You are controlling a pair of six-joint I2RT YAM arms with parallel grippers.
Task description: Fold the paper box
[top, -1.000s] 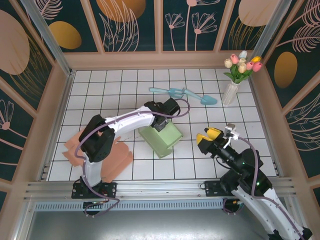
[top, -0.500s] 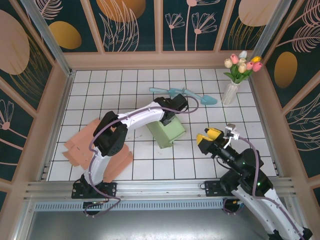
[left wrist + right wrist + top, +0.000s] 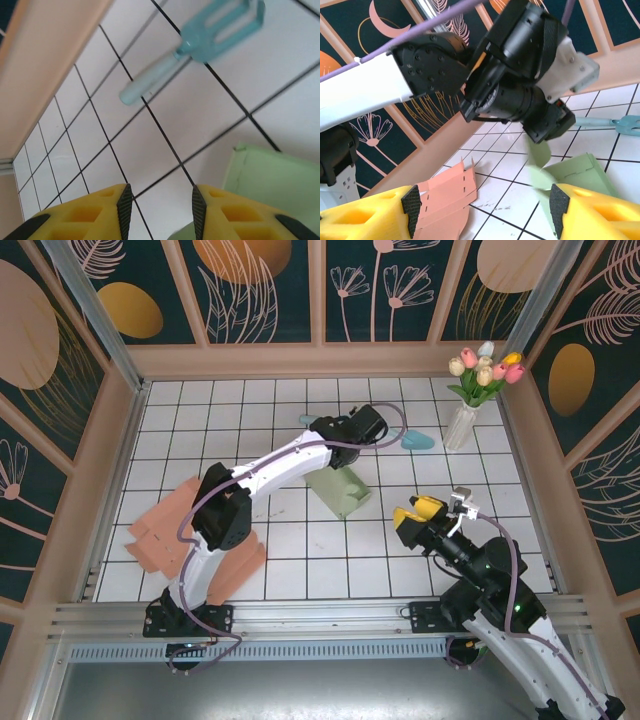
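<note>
Over the white tiled surface [image 3: 250, 410] in the top external view, the left arm [image 3: 285, 462] rises from its base at 7 o'clock and stretches long towards 1 o'clock, its black wrist hanging just past the centre. The green paper box [image 3: 340, 490] lies at the centre, directly beneath that wrist, partly formed and tilted. The right arm [image 3: 480, 570] stays folded at 5 o'clock, with the right fingers [image 3: 418, 510] raised near 4 o'clock, well apart from the box. Flat pink box blanks [image 3: 160, 525] lie at 8 o'clock. A glass vase [image 3: 460, 426] at 2 o'clock holds tulips [image 3: 485, 368]. A teal trowel [image 3: 415, 439] lies just beside the vase.

Down the left wrist view, the left fingers [image 3: 75, 220] stand apart at 6 o'clock, with bare tile in the gap. A corner of the green paper box [image 3: 280, 175] shows at 4 o'clock, just beside the right-hand finger. A teal garden fork [image 3: 215, 30] lies at 1 o'clock, its handle pointing towards 7 o'clock.

From the right wrist view, the right fingers [image 3: 360, 220] are spread wide and grip nothing. The left arm [image 3: 520, 85] fills 12 o'clock, and a blurred green flap hangs below its wrist. The green paper box [image 3: 577, 172] sits at 4 o'clock, and the pink box blanks [image 3: 447, 192] lie at 7 o'clock.
</note>
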